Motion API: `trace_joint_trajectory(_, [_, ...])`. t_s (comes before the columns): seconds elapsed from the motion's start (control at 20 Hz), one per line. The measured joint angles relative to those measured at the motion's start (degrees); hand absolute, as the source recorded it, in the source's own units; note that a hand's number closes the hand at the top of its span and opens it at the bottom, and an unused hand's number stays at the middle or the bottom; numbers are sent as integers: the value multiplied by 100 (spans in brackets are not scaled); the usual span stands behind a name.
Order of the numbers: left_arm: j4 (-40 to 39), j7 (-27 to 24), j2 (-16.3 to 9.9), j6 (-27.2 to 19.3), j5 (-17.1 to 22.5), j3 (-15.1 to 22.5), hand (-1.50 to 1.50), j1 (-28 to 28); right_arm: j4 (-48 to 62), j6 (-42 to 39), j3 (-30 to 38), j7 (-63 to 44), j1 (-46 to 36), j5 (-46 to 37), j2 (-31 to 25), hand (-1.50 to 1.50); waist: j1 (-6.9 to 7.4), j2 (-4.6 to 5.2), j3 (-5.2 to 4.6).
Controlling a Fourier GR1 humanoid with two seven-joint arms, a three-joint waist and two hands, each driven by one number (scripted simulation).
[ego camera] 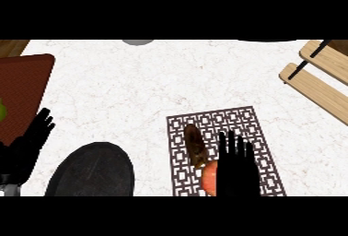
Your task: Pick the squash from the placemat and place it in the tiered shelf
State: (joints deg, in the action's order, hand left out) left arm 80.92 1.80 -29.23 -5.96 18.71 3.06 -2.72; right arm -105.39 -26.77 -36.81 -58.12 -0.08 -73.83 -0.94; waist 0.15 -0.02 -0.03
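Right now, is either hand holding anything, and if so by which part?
Nothing is held. The right hand is open above the placemat beside the squash; the left hand rests open at the left edge.

Orange squash (209,177) on patterned placemat (224,150), near edge; wooden tiered shelf (319,76) far right.
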Motion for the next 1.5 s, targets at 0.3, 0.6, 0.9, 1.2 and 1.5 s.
trace_joint_trajectory(0.3, [-161, 34, 204, 90, -202, -136, 0, 178, 401, 38, 339, 231, -198, -32, 22, -150, -8, 1, 2])
trace_joint_trajectory(0.6, [-210, -14, 396, 202, -439, -299, 0, 127, 669, 181, 509, 362, -151, -31, 48, -150, -7, -12, -3])
trace_joint_trajectory(0.9, [-176, 35, 500, 360, -584, -495, 0, 112, 676, 339, 577, 461, 51, 80, 69, 150, -11, -30, -12])
trace_joint_trajectory(1.2, [-95, 122, 668, 387, -787, -539, 0, 130, 935, 477, 543, 637, -90, -10, 84, 150, -7, -72, -42])
trace_joint_trajectory(1.5, [-26, 266, 719, 470, -834, -662, 0, 185, 845, 522, 372, 676, -152, -338, -6, 150, -11, -55, -31])
